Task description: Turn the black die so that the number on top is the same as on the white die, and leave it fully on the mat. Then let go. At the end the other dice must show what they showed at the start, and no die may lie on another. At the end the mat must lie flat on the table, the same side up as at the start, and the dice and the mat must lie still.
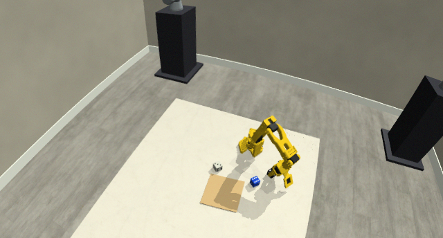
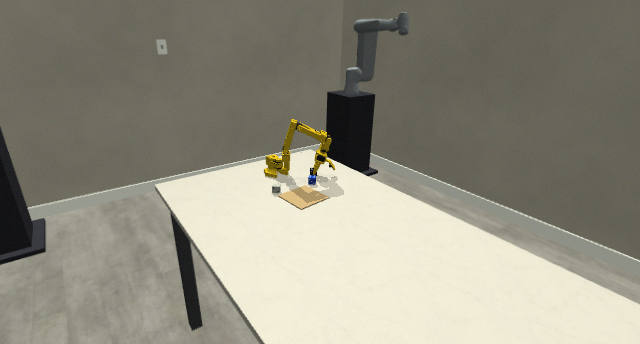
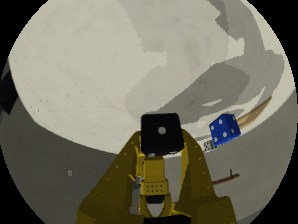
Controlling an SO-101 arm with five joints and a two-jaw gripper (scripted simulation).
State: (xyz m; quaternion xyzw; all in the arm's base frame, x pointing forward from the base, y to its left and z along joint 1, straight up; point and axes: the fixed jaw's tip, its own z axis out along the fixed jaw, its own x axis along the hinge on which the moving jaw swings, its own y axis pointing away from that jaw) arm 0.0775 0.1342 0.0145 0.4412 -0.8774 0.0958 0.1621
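The black die (image 1: 268,171) (image 2: 311,171) (image 3: 152,123) is between the fingers of my gripper (image 1: 273,171) (image 3: 161,136), off the mat. Both fingers are up against its sides, and the gripper is shut on it. One pip shows on the face turned to the wrist camera. Whether the die touches the table is too small to tell. The white die (image 1: 217,167) (image 2: 276,189) (image 3: 209,146) stands on the table beside the mat; its top number is too small to read surely. The tan mat (image 1: 212,191) (image 2: 301,202) (image 3: 257,114) lies flat, partly in the arm's shadow.
A blue die (image 1: 255,181) (image 2: 312,180) (image 3: 224,129) stands on the table between the black die and the mat, close to both. Dark pedestals (image 1: 176,44) (image 2: 350,129) stand on the floor beyond the table.
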